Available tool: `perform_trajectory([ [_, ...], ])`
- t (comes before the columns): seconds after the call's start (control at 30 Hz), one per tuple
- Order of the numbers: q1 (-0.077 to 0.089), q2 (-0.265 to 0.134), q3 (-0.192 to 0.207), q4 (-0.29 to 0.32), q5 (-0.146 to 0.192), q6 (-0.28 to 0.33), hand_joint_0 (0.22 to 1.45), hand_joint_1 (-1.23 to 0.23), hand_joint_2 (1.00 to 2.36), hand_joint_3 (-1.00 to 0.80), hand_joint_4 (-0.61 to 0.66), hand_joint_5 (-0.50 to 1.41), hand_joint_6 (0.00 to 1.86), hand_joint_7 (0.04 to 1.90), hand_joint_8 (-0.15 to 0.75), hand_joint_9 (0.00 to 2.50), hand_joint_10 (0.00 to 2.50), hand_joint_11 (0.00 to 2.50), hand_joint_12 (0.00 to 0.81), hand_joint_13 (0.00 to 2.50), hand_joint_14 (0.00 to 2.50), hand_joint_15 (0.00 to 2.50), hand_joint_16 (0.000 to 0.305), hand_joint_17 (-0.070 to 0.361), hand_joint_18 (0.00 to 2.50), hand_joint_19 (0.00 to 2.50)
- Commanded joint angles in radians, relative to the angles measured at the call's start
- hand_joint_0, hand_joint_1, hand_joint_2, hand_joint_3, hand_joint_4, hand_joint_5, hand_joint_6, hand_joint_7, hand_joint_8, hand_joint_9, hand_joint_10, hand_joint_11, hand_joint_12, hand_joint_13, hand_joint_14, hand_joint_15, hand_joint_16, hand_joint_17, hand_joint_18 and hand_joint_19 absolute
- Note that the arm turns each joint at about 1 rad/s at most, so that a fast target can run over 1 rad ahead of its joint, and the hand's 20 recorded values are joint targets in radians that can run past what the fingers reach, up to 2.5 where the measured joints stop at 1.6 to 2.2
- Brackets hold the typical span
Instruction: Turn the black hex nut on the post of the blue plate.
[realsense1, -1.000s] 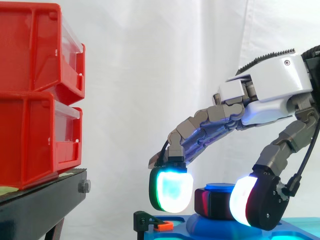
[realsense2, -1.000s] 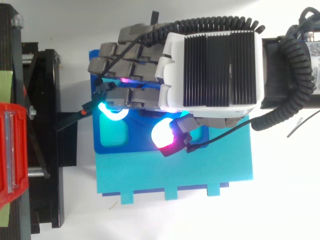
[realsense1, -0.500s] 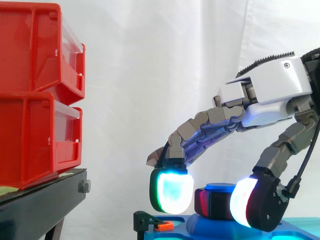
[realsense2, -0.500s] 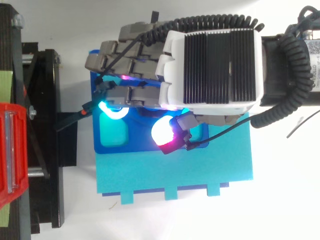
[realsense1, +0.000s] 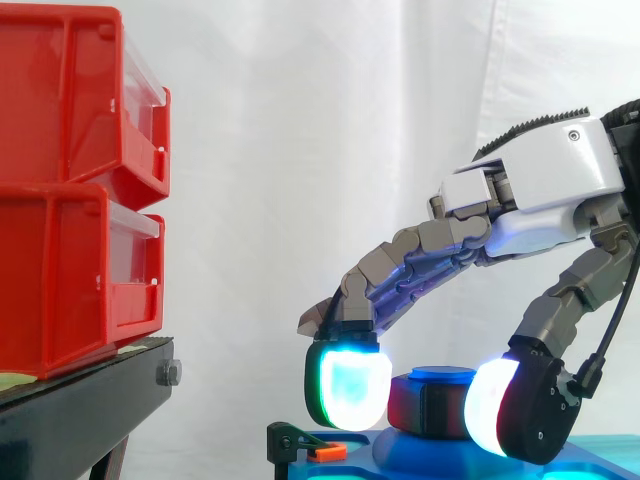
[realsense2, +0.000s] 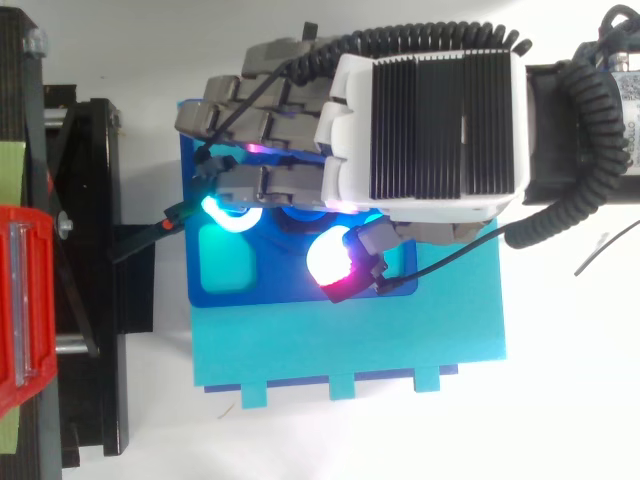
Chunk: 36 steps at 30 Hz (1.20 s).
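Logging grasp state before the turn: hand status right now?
Hand: closed on the black nut, pinched between finger and thumb.

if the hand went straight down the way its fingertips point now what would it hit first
Most likely the blue plate: the pads of the hand pinch the black hex nut just above it, with nothing else beneath them. Depth is hard to judge from the side.

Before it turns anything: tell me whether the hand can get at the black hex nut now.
Likely yes: the hand has its fingers curled round the black hex nut on the blue plate, nothing between.
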<state>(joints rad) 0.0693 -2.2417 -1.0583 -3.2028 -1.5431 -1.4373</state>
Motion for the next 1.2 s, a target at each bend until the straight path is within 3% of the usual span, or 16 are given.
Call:
perform_trajectory([
  [0.0, 0.000, 0.001, 0.000, -0.002, 0.000, 0.000, 0.62, -0.83, 1.00, -0.50, 0.10, -0.26, 0.50, 0.91, 0.130, 0.13, 0.00, 0.00, 0.223, 0.31, 0.00, 0.05, 0.028, 0.062, 0.30, 0.26],
  [0.7, -0.002, -0.001, 0.000, 0.000, 0.000, 0.000, 0.48, -0.89, 1.00, -0.50, 0.15, -0.26, 0.50, 0.90, 0.149, 0.11, 0.00, 0.00, 0.248, 0.32, 0.00, 0.05, 0.032, 0.072, 0.32, 0.25],
  [1.17, -0.002, -0.001, -0.002, -0.002, 0.000, -0.002, 0.59, -0.84, 1.00, -0.50, 0.16, -0.24, 0.50, 0.93, 0.141, 0.14, 0.00, 0.00, 0.228, 0.32, 0.00, 0.05, 0.028, 0.063, 0.29, 0.26],
])
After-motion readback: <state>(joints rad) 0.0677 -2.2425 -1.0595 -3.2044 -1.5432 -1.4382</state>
